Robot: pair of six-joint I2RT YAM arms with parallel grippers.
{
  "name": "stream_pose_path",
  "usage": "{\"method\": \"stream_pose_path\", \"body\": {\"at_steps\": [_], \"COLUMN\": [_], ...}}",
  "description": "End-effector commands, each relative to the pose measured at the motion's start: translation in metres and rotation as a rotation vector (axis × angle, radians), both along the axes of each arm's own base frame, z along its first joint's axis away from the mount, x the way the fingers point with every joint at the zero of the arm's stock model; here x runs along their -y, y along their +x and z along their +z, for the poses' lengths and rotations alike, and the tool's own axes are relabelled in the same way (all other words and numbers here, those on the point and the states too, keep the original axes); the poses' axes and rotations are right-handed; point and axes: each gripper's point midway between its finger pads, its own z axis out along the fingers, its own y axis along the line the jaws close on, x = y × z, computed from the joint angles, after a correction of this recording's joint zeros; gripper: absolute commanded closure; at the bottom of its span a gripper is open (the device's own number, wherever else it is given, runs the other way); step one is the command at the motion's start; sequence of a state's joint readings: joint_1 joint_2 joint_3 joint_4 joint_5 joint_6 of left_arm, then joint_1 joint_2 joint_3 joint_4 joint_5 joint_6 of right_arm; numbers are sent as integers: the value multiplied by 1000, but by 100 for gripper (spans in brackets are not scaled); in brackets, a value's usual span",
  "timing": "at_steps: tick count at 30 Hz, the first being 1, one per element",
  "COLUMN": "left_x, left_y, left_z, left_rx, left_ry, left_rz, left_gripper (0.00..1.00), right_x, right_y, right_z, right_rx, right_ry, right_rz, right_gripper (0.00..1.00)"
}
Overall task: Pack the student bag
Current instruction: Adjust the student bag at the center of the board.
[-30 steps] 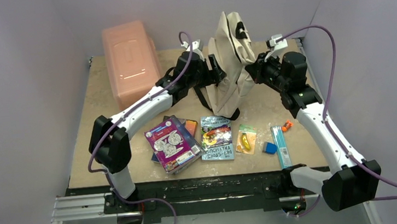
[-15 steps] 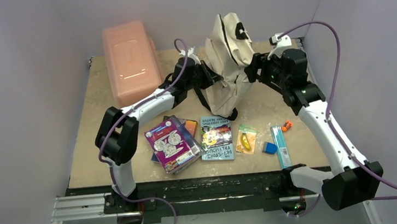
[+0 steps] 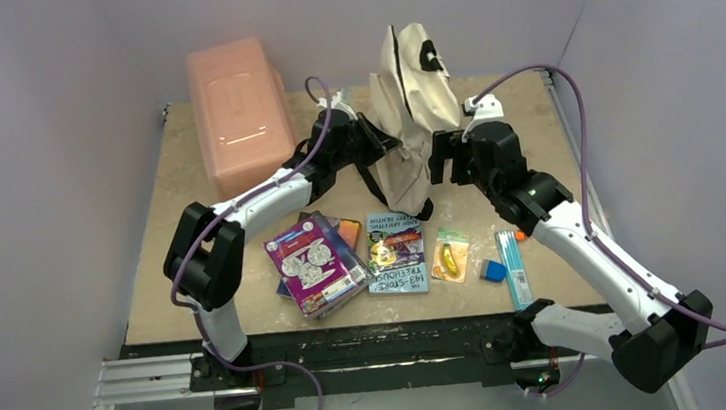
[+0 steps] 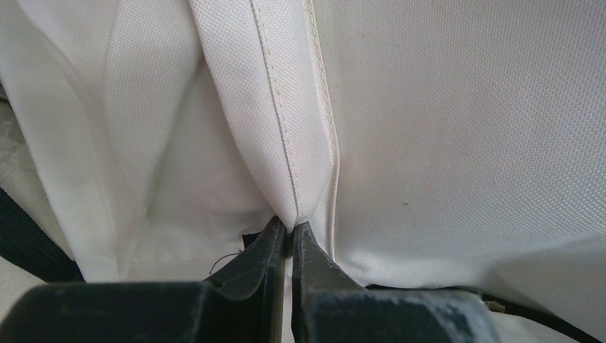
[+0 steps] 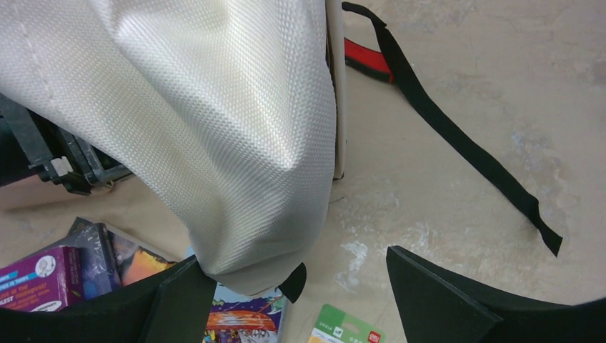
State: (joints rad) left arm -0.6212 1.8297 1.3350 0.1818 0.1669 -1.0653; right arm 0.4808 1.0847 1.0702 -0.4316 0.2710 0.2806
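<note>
1. You have the student bag (image 3: 415,110) standing upright at the back middle of the tabletop (image 3: 189,212). It is just right of the pink plastic box (image 3: 240,111) and sits between your two arms.
2. Your left arm (image 3: 258,195) reaches in from the left, and its jaws are pressed together on a stitched fold of the bag's cream fabric, which the left wrist view shows pinched right at the tips.
3. Your right arm (image 3: 584,244) meets the bag's right side low down with its jaws spread wide. In the right wrist view a rounded lower corner of the bag hangs between the two fingers, and they are not closed on it.
4. A black webbing strap (image 5: 457,136) trails loose across the tabletop behind that corner.
5. In front of the bag lie a purple book (image 3: 312,260) on a small stack, a blue-covered book (image 3: 396,252), a packet with a yellow item (image 3: 451,255), a small blue block (image 3: 492,271) and a pack of light-blue sticks (image 3: 514,266).
</note>
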Motion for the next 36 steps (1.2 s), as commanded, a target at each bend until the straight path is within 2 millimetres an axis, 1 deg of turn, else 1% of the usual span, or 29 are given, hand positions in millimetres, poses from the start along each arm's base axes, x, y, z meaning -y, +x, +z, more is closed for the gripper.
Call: {"method": "stream_pose_path", "body": {"at_steps": [1, 2, 4, 7, 9, 11, 13, 15, 16, 17, 18, 20, 22, 23, 26, 28, 31, 34, 36], "left_x": [-9, -11, -15, -20, -24, -26, -28, -28, -26, -24, -21, -16, -13, -13, -13, -13, -12, -10, -9], "left_y": [1, 1, 1, 1, 1, 1, 1, 0, 0, -1, -1, -2, -2, -2, -2, -1, 0, 0, 0], "left_z": [46, 46, 43, 39, 37, 38, 38, 40, 41, 42, 42, 42, 40, 39, 38, 37, 36, 36, 35], "left_rx": [67, 69, 72, 70, 67, 73, 78, 86, 89, 91, 92, 82, 74, 70, 69, 67, 61, 58, 53], "left_ry": [-66, -57, -32, -4, -6, -14, -12, -20, -28, -39, -52, -82, -97, -99, -100, -102, -113, -119, -120], "left_rz": [35, 36, 38, 37, 35, 29, 23, 11, 2, -10, -22, -42, -50, -50, -47, -46, -45, -49, -52], "left_gripper": [100, 100, 100, 100, 100, 100, 100, 100, 100, 100, 100, 100, 100, 100, 100, 100, 100, 100, 100], "right_x": [11, 13, 22, 35, 48, 62, 73, 77, 77, 71, 60, 47, 42, 41, 37, 27, -1, -32, -49], "right_y": [10, 11, 11, 9, 9, 11, 12, 12, 10, 9, 9, 6, 1, -1, -11, -16, -26, -34, -37], "right_z": [-1, 0, 7, 14, 10, 2, -9, -14, -16, -17, -16, -12, -7, -4, -1, 4, 12, 18, 19], "right_rx": [57, 71, 113, 175, 175, 146, 114, 87, 66, 48, 35, 17, 2, -6, -46, -59, -84, -105, -122], "right_ry": [-7, 1, 6, 19, 13, 6, 19, 24, 11, -1, 9, 24, 37, 41, 70, 137, 265, 345, 391], "right_rz": [-99, -109, -155, -205, -254, -303, -317, -309, -300, -256, -189, -108, -75, -69, -62, -46, 3, 57, 91], "right_gripper": [15, 20, 33, 49, 60, 72, 77, 79, 79, 75, 71, 62, 52, 49, 44, 44, 39, 40, 43]}}
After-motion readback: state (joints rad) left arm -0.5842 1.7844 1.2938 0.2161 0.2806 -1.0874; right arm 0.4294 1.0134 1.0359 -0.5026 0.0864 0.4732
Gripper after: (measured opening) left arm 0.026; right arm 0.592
